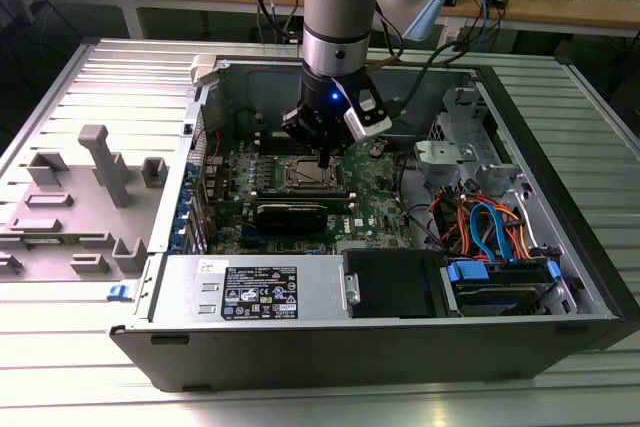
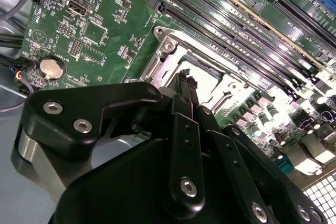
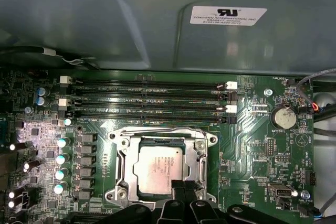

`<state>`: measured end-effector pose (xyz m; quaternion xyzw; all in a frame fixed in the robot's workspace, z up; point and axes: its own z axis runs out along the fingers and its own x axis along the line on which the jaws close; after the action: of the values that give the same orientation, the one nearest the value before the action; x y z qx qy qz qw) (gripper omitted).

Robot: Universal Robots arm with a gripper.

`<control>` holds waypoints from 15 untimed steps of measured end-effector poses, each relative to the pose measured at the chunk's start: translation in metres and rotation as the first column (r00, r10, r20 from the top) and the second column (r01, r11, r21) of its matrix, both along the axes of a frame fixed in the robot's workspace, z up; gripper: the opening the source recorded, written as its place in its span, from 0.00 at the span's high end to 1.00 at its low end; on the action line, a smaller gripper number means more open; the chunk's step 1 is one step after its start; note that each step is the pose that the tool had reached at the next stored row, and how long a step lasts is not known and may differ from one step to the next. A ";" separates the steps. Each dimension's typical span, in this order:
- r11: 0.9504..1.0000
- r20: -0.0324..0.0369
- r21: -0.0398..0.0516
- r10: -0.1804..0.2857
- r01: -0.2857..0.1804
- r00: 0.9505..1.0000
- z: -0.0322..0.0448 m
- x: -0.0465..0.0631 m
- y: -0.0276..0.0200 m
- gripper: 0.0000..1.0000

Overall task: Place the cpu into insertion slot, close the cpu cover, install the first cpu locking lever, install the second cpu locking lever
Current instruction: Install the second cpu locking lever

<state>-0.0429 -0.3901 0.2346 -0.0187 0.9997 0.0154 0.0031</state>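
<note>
The cpu (image 3: pixel 155 167), a dull silver square, lies in the insertion slot (image 3: pixel 157 141) on the green motherboard. The cpu cover (image 3: pixel 123 145), a silvery frame, lies flat around it with the chip showing through its window. My gripper (image 3: pixel 184 186) hangs over one edge of the cover, its black fingers shut together with nothing between them. In the second wrist view the gripper (image 2: pixel 185 75) points down at the cpu cover (image 2: pixel 170 45) beside the bright cpu (image 2: pixel 207 80). In the exterior view the gripper (image 1: pixel 322 154) stands just above the slot (image 1: pixel 305 177). I cannot tell how the locking levers stand.
Long black memory slots (image 3: pixel 147 98) run beside the socket, and a coin battery (image 3: pixel 283 116) lies near it. The grey case wall (image 3: pixel 157 24) rises behind them. A black card (image 1: pixel 290 212), the power supply (image 1: pixel 250 287) and coloured cables (image 1: pixel 480 222) crowd the case. Grey fixtures (image 1: pixel 100 167) stand at the exterior view's left.
</note>
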 end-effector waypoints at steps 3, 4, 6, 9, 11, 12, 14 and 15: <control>1.000 0.000 0.000 0.000 0.000 1.000 0.0000 0.000 0.0000 0.89; 1.000 0.000 0.000 0.000 0.000 1.000 0.0000 0.000 -0.0001 0.89; 1.000 0.000 0.000 0.000 0.000 1.000 0.0000 0.000 -0.0002 0.89; 1.000 0.000 0.000 0.000 0.000 1.000 0.0000 0.000 -0.0007 0.89; 1.000 0.000 -0.001 0.000 0.000 1.000 0.0000 0.000 -0.0021 0.89; 1.000 0.000 -0.001 0.000 0.000 1.000 0.0000 0.000 -0.0035 0.89; 1.000 0.000 -0.001 0.000 0.000 1.000 0.0000 0.000 -0.0055 0.89; 1.000 0.000 -0.001 0.000 0.000 1.000 0.0000 0.000 -0.0062 0.89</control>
<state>-0.0429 -0.3963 0.2346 -0.0187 0.9997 0.0151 0.0032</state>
